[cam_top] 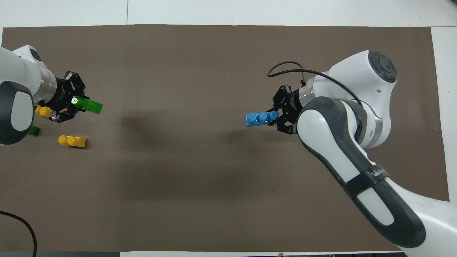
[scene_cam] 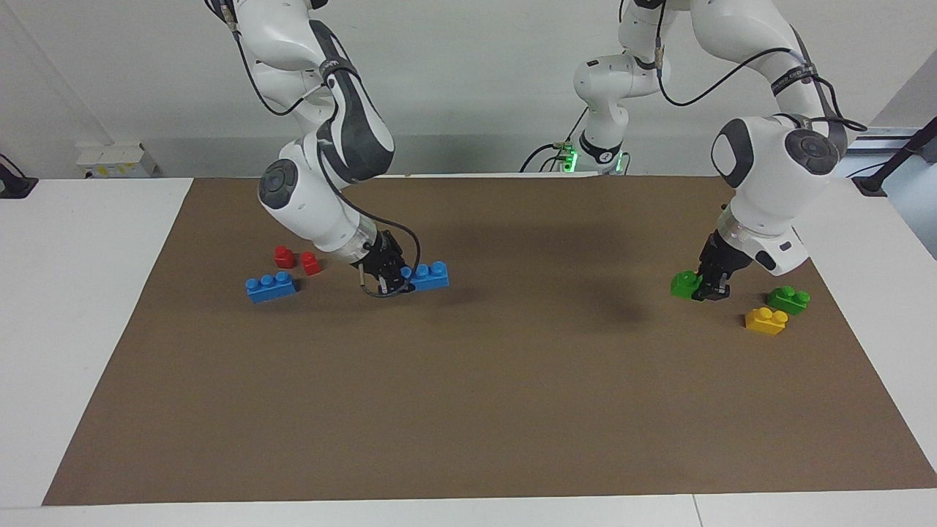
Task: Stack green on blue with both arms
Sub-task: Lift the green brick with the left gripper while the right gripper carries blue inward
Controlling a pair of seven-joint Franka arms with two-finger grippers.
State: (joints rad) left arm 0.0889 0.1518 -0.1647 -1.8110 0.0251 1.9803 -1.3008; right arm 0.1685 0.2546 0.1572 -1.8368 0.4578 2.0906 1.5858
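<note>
Bricks lifted, carry to centre in hand

Facing view: right tool (scene_cam: 395, 277) pinches one end of a blue brick (scene_cam: 430, 274), studs up, roughly level, raised over the brown mat (scene_cam: 468, 410) near the middle, on the right arm's half. Shadow under it sits apart from the brick, so I judge it airborne. Left tool (scene_cam: 714, 284) is pressed onto a green brick (scene_cam: 684, 284), also off the mat, over the left arm's end. Second blue brick (scene_cam: 271, 287) lies flat on the mat at the right arm's end, two red bricks (scene_cam: 296, 259) just beside it, nearer the robots. Second green brick (scene_cam: 788, 299) and a yellow brick (scene_cam: 766, 320) rest on the mat close together, near the left tool.

Overhead view: right tool (cam_top: 280, 116) grips the blue brick (cam_top: 261, 118) by its end, three studs showing, brick pointing toward the centre. Left tool (cam_top: 73, 101) holds the green brick (cam_top: 90, 105), free end also pointing at the centre. Held bricks are well apart, open mat between them. Two yellow bricks (cam_top: 72, 141) lie by the left tool, one partly hidden under it; spare green brick shows only as a corner beside the left arm.

Step, as I read it: both picks done, transport under way, stack not yet made. Next move calls for bringing the two together mid-counter, blue kept level with studs up, green brought above it, underside lined up over the studs, then pressed down. Green's stud orientation in the grip is hard to tell.
</note>
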